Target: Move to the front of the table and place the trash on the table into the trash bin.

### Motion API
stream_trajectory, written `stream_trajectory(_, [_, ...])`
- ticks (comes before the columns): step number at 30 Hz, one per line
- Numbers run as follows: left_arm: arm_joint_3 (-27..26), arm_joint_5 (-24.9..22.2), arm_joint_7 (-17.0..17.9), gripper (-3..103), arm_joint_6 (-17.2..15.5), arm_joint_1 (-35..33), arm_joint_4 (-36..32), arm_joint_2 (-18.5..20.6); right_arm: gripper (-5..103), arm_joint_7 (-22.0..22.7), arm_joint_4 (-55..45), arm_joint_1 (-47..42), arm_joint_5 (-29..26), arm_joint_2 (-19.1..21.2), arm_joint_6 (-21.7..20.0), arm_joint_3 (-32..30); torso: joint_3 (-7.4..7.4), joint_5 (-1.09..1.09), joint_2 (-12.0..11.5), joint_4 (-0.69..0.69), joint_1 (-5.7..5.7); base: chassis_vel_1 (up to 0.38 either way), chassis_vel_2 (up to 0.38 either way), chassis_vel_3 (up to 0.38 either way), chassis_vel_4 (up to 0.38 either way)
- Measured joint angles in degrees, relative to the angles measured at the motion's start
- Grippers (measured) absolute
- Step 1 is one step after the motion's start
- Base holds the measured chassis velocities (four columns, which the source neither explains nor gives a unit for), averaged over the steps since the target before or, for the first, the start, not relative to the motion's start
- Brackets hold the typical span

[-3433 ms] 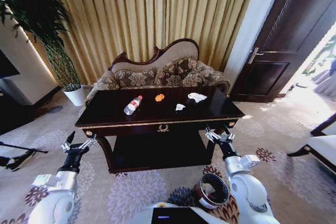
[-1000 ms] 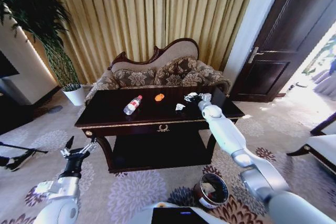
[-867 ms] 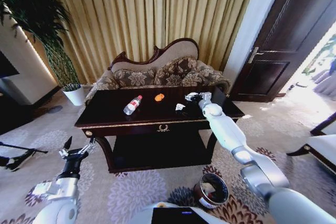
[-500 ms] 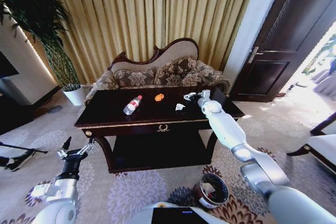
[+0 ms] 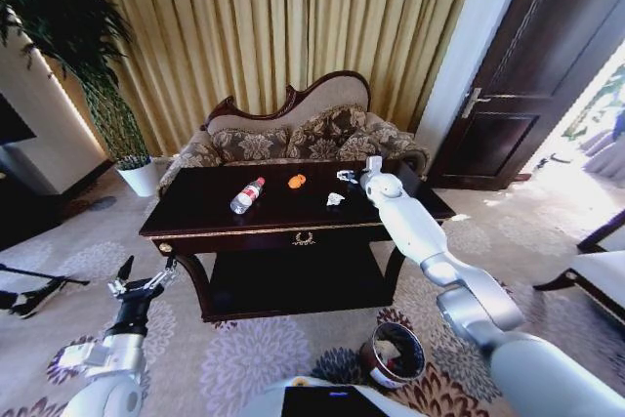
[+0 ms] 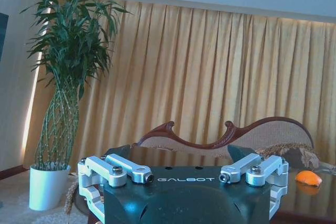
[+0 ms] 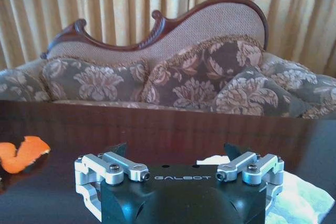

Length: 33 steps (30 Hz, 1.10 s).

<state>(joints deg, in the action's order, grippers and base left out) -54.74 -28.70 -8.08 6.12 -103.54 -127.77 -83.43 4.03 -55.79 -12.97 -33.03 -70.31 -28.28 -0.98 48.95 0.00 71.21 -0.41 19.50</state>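
Right gripper (image 5: pixel 357 176), fingers spread, hovers over crumpled white scrap (image 7: pixel 299 195) near worktop (image 5: pixel 195 204) back-right corner; likely light, soft, best pinched across its bulk. Left gripper (image 5: pixel 143 282) open, parked low.

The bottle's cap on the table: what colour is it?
Red; the bottle shows best in the head view.

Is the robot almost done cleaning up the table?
Not nearly. It is parked at the table. The right gripper is open over a white scrap. The bottle, peel and another scrap are not yet in the bin.
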Motion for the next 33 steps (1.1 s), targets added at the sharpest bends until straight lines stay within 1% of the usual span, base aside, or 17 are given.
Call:
stream_trajectory(4, [0.0, 0.0, -0.2, 100, 0.2, 0.1, 0.5, -0.1, 100, 0.5, 1.4, 0.8, 0.6, 0.0, -1.3, 0.2, 0.0, 0.0, 0.0, 0.01, 0.0, 0.0, 0.0, 0.0, 0.0])
stream_trajectory(10, [0.0, 0.0, -0.4, 100, 0.4, 0.3, 1.0, -0.2, 100, 0.5, 3.2, 1.8, 0.8, 0.2, -1.4, 0.5, 0.0, 0.0, 0.0, 0.0, 0.0, 0.0, 0.0, 0.0, 0.0])
stream_trajectory(22, [0.1, -0.1, -0.4, 100, 1.2, 0.4, 1.5, -0.4, 100, -0.5, 6.1, 2.0, 3.7, 0.2, -0.9, 0.6, 0.0, 0.01, 0.0, 0.01, 0.0, 0.0, 0.0, 0.0, 0.0])
stream_trajectory(28, [-0.2, 0.1, -1.5, 100, 2.1, 0.3, 2.1, -0.6, 100, -0.4, 7.2, 1.4, 4.8, 0.2, 0.5, 0.3, 0.0, 0.01, 0.0, 0.01, 0.0, 0.0, 0.0, 0.0, 0.0])
stream_trajectory(33, [-0.2, 0.1, -1.5, 100, 2.2, 0.4, 2.2, -0.5, 100, -0.4, 7.3, 1.2, 4.9, 0.2, 0.6, 0.1, 0.0, 0.0, 0.0, 0.01, 0.0, 0.0, 0.0, 0.0, 0.0])
